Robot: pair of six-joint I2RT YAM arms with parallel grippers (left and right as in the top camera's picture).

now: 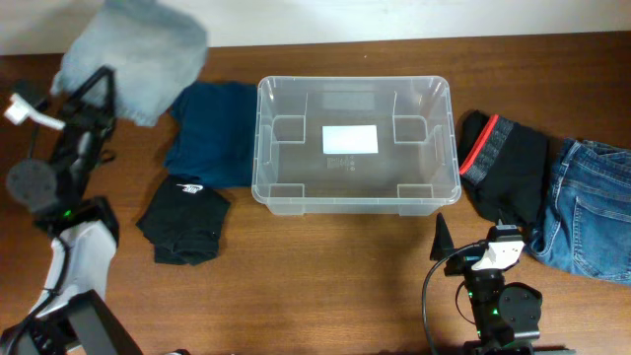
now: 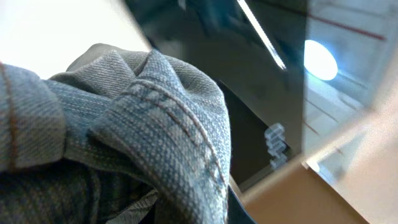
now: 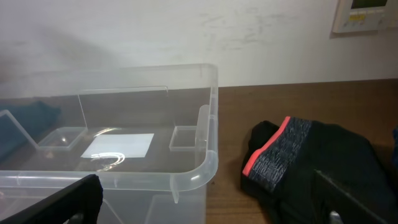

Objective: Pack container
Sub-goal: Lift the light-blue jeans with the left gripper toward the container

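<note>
Pale blue-grey denim garment (image 2: 155, 124), bunched, with tan seam stitching, crowds the left wrist lens. It hides the left gripper (image 1: 103, 81), so I cannot see the fingers. Because the cloth hangs raised off the wooden table (image 1: 325, 276), out past the container's far left corner, I judge the pincer clamped on it.

Right gripper (image 3: 214, 205): black fingers spread wide apart, holding nothing, just in front of the container's near right corner.

Clear rectangular plastic container (image 1: 357, 81): mid-table, upright, open-topped, empty. It has rounded corners, a thick rim, moulded steps inside and a white label on its floor. I judge it light, stiff and slick. The rim is where I would grip to steady it, since a heavy drop could skid it. The denim looks soft, floppy and fairly heavy, likely to drape over the rim unless lowered centrally.

Left of the container lie a folded dark teal garment (image 1: 212, 133) and a black garment with a small white logo (image 1: 185, 222). Right of it lie a black garment with a red-orange waistband (image 1: 508, 163) and blue jeans (image 1: 592, 207).
</note>
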